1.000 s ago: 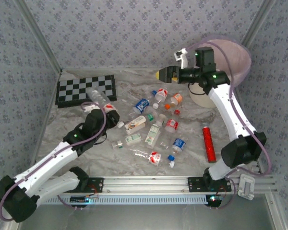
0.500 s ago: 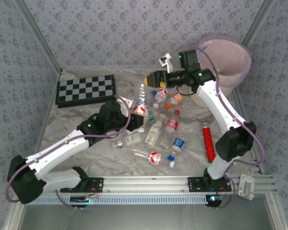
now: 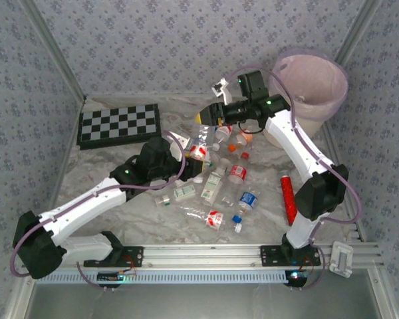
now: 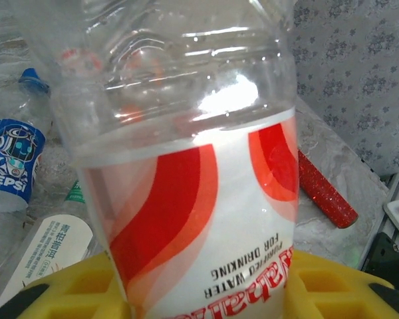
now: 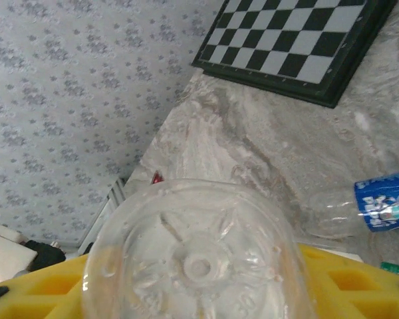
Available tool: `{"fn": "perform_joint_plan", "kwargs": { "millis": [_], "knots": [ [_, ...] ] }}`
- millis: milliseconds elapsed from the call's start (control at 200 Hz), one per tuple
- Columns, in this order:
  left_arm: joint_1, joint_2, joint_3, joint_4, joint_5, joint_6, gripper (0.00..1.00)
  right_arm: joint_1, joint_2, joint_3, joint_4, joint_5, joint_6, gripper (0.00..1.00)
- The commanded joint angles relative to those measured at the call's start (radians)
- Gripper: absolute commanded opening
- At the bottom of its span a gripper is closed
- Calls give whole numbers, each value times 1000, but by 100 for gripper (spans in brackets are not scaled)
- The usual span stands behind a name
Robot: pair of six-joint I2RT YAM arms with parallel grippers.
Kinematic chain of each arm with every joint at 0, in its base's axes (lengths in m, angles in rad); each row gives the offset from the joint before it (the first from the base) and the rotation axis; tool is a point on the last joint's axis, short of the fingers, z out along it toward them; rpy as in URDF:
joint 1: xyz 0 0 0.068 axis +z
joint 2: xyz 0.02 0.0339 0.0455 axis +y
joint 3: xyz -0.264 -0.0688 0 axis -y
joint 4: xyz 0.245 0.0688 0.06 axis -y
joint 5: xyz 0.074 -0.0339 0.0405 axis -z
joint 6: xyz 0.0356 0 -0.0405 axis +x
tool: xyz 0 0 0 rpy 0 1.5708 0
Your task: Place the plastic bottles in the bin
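A clear plastic bottle (image 3: 198, 139) with a red and white label hangs in the air between my two grippers, above the heap of plastic bottles (image 3: 219, 179) on the table. My left gripper (image 3: 190, 157) has this bottle (image 4: 186, 166) between its yellow jaws, which stand apart on either side of the label. My right gripper (image 3: 204, 118) is closing on the bottle's base (image 5: 199, 266), which sits between its yellow jaws. The bin (image 3: 317, 111), cream-white with a pink liner, stands at the far right behind the right arm.
A checkerboard (image 3: 118, 124) lies at the far left. A slim red cylinder (image 3: 287, 193) lies at the right, near a blue-labelled bottle (image 3: 247, 199). Patterned walls close in the table on three sides. A metal rail (image 3: 206, 256) runs along the near edge.
The left arm carried the bottle from the left towards the middle. The right gripper swung left from the bin and began closing on the bottle's base, while the left jaws kept hold of the bottle.
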Motion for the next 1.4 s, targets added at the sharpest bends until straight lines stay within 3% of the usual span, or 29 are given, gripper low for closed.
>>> {"fn": "perform_joint_plan", "kwargs": {
  "millis": [0,75,230,430,545,685,825,1184,1394],
  "knots": [
    [-8,-31,22,21,-12,4,89,-52,-34,102,-48,62,-19,57],
    [-10,-44,18,-2,-25,3,99,-107,-42,177,-75,98,-20,57],
    [-10,-82,-16,-12,-55,-12,99,-262,-54,353,-78,272,18,56],
    [-11,-88,-54,-3,-59,-59,99,-375,-47,530,-36,792,-118,45],
    [-11,-82,-49,-13,-69,-53,99,-420,-39,537,55,967,-188,40],
    [-11,-65,-26,-22,-72,-44,99,-487,7,580,134,1005,-210,35],
    [-13,-35,-23,-3,-71,-59,99,-498,79,621,79,1030,-216,34],
    [-15,19,39,-66,-72,-69,99,-430,80,307,231,1106,-226,34],
    [-16,4,16,-62,-94,-63,99,-444,193,309,187,1028,-220,35]
  ]
}}
